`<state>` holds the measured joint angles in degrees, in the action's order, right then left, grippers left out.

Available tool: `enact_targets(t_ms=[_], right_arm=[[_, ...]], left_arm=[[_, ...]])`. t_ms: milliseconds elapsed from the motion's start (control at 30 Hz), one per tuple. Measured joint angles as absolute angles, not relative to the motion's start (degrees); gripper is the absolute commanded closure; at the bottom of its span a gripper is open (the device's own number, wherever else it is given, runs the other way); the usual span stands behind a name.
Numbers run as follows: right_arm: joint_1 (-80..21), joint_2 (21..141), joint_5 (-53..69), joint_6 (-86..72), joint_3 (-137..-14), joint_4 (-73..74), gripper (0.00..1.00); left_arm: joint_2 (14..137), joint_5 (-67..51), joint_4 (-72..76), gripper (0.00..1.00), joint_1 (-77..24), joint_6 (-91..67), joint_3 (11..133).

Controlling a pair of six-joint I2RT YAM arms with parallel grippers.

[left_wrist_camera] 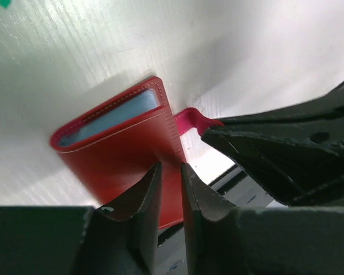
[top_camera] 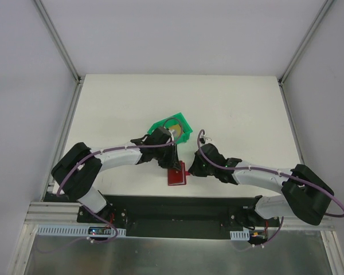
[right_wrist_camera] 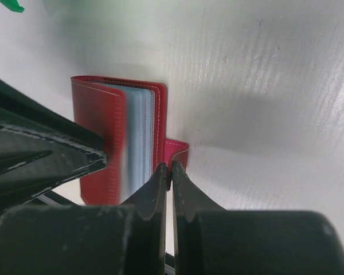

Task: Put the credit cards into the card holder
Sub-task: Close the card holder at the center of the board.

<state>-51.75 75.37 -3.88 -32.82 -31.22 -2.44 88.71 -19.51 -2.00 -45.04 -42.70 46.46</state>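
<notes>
The dark red card holder (top_camera: 176, 176) lies folded near the table's front edge, its pale blue-grey pockets (left_wrist_camera: 117, 117) showing along the edge. My right gripper (right_wrist_camera: 171, 169) is shut on its small snap tab (right_wrist_camera: 179, 150). My left gripper (left_wrist_camera: 171, 172) hangs just over the holder's cover (left_wrist_camera: 126, 154), its jaws a narrow gap apart with nothing between them. A golden-yellow credit card (top_camera: 173, 127) rests in the green bin (top_camera: 182, 123), partly hidden by my left arm.
The green bin sits just behind the card holder, under the left wrist. The two grippers crowd close together over the holder; the right fingers (left_wrist_camera: 264, 152) fill the right side of the left wrist view. The black base rail (top_camera: 178, 209) runs right below.
</notes>
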Motion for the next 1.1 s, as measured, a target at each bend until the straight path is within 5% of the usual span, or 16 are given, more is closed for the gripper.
enact_targets(t_ms=[333, 833, 1100], right_arm=[[-51.7, 75.4, -4.3, -32.8, -31.2, -2.4, 0.95], [-51.7, 75.2, -4.2, -32.4, -31.2, -2.4, 0.96], [-51.7, 75.0, -3.4, -31.7, -31.3, -2.4, 0.95]], left_arm=[[92.4, -22.1, 1.1, 0.56, -45.1, -43.5, 46.8], [89.1, -20.5, 2.8, 0.83, -45.1, -42.5, 41.7], [88.8, -19.1, 3.5, 0.86, -45.1, -42.7, 40.8]])
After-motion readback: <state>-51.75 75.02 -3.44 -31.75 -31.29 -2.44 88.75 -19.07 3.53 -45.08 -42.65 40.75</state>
